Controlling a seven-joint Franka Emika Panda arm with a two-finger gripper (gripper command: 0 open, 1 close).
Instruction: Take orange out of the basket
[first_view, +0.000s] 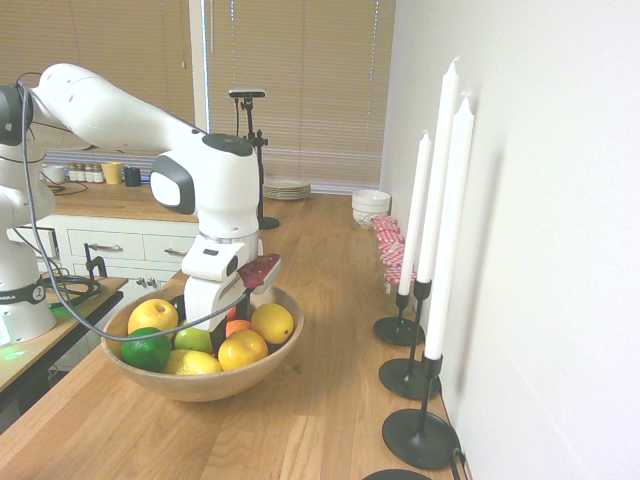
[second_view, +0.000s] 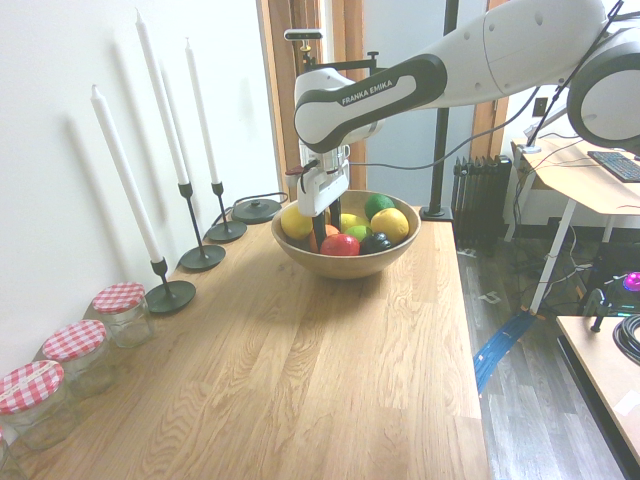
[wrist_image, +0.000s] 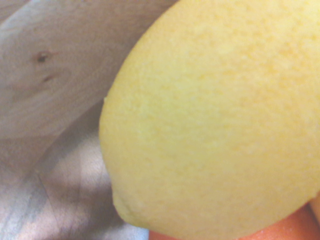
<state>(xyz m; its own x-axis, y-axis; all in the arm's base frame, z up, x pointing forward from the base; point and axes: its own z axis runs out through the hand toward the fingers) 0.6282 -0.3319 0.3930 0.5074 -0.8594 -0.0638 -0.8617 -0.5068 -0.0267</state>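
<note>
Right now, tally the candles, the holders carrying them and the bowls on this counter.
White candles: 3
Black holders with a candle: 3
Wooden bowl: 1
Total: 7, plus a stack of white bowls

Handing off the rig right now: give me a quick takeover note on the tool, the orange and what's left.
Tool: down inside the basket among the fruit; open or shut can't be told.
Orange: in the basket, right at the tool, wedged between a yellow lemon and a larger yellow-orange fruit.
Done: reach into the basket.
Left: confirm the grip, lift the orange out, set it on the wooden counter.
</note>
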